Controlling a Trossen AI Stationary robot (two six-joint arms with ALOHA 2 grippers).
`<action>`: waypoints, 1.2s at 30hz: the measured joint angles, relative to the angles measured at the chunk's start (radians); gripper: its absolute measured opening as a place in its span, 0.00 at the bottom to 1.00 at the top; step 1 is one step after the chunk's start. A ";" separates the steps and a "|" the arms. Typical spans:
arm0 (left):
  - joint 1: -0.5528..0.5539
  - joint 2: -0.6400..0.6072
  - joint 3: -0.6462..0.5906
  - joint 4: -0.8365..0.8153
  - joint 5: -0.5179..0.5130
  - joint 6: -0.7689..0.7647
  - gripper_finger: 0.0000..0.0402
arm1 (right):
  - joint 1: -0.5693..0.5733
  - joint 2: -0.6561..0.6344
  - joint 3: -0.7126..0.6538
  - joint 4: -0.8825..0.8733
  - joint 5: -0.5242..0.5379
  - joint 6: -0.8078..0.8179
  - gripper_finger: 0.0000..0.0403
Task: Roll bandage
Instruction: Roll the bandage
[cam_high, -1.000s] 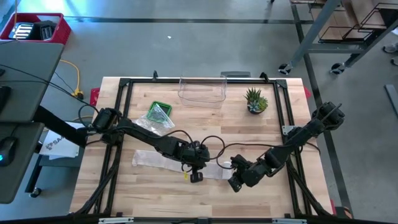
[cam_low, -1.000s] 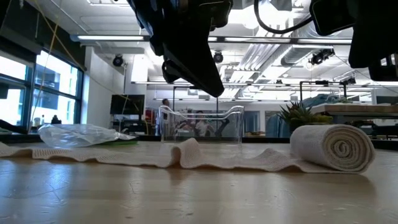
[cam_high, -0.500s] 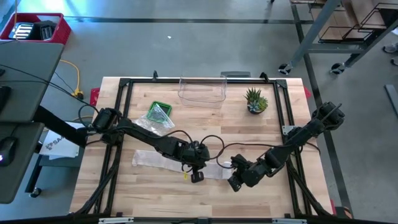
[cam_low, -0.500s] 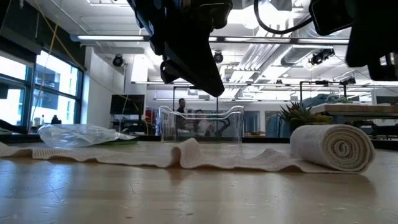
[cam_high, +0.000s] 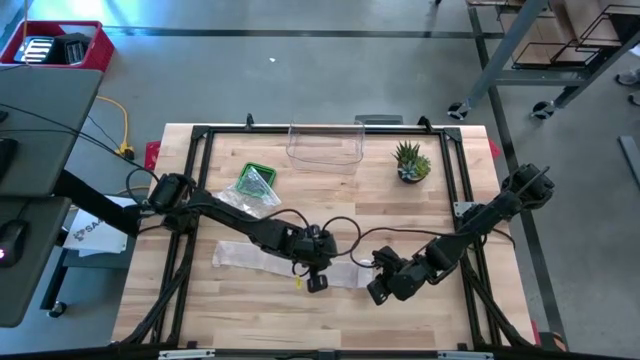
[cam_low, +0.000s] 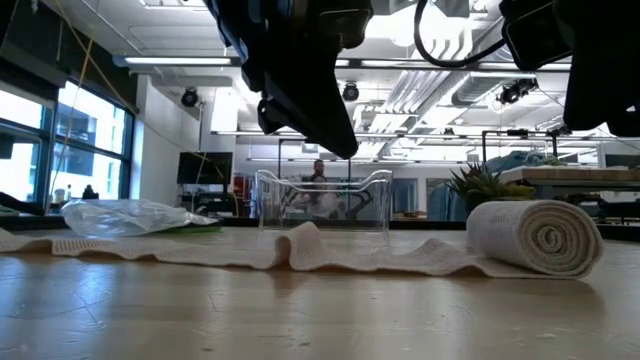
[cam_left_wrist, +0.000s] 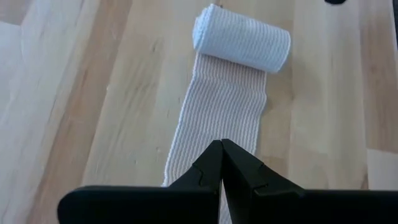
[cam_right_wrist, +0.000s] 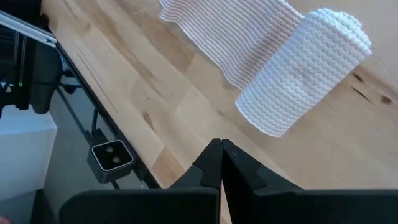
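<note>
Both tools are clenched, empty. Left tool (cam_left_wrist: 221, 149) should pin the flat strip (cam_left_wrist: 217, 118) while right tool (cam_right_wrist: 221, 149) nudges the roll (cam_right_wrist: 305, 68) toward 9 o'clock, edges aligned.

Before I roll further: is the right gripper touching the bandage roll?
Apart. The right wrist view shows bare wood between the shut right gripper and the bandage roll.

On the wooden table (cam_high: 200, 300) a white bandage (cam_high: 245, 257) lies flat as a long strip, and the left gripper (cam_high: 316, 284) is above its middle part. The right gripper (cam_high: 376, 292) is just beside the right end of the strip. At the far side stand a clear container (cam_high: 325, 147), a small plant (cam_high: 411, 162) and a green tray (cam_high: 256, 184) with a plastic bag.
</note>
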 joint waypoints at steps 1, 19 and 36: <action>0.000 0.000 0.000 -0.002 0.002 0.008 0.02 | 0.000 0.000 0.000 0.000 0.000 0.001 0.00; 0.001 0.000 0.000 -0.009 0.031 0.010 0.14 | 0.000 0.000 0.000 0.000 0.010 0.025 0.00; -0.008 -0.012 0.000 0.009 0.000 0.065 0.00 | 0.000 0.000 0.000 -0.070 -0.108 0.051 0.00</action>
